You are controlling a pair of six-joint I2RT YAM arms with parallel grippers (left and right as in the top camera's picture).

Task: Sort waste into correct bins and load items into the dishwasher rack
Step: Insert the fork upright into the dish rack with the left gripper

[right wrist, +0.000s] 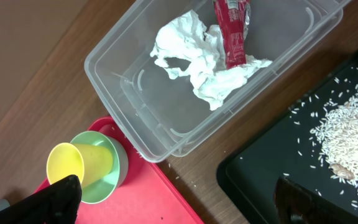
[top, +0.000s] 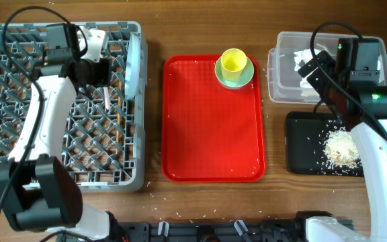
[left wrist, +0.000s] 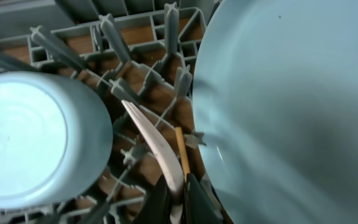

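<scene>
White plastic fork (left wrist: 157, 144) sits clamped in the left fingers (left wrist: 201, 200) inside the grey rack (top: 59, 156) at the frame's left, between pale blue bowl (left wrist: 30, 137) and plate (left wrist: 291, 93). The right fingers (right wrist: 51, 200) gape wide, empty, by the upper-right clear tub (right wrist: 107, 73) holding tissue (right wrist: 191, 56) and red wrapper (right wrist: 232, 31).

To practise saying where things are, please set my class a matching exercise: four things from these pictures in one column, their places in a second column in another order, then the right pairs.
Things
1. yellow cup
2. tissue
3. food scraps
4. plate

Places
A. standing in the grey rack
B. in the clear tub
C. on the black tray
D. in the green bowl

Pairs: 1-D, 2-B, 3-C, 4-A.
</scene>
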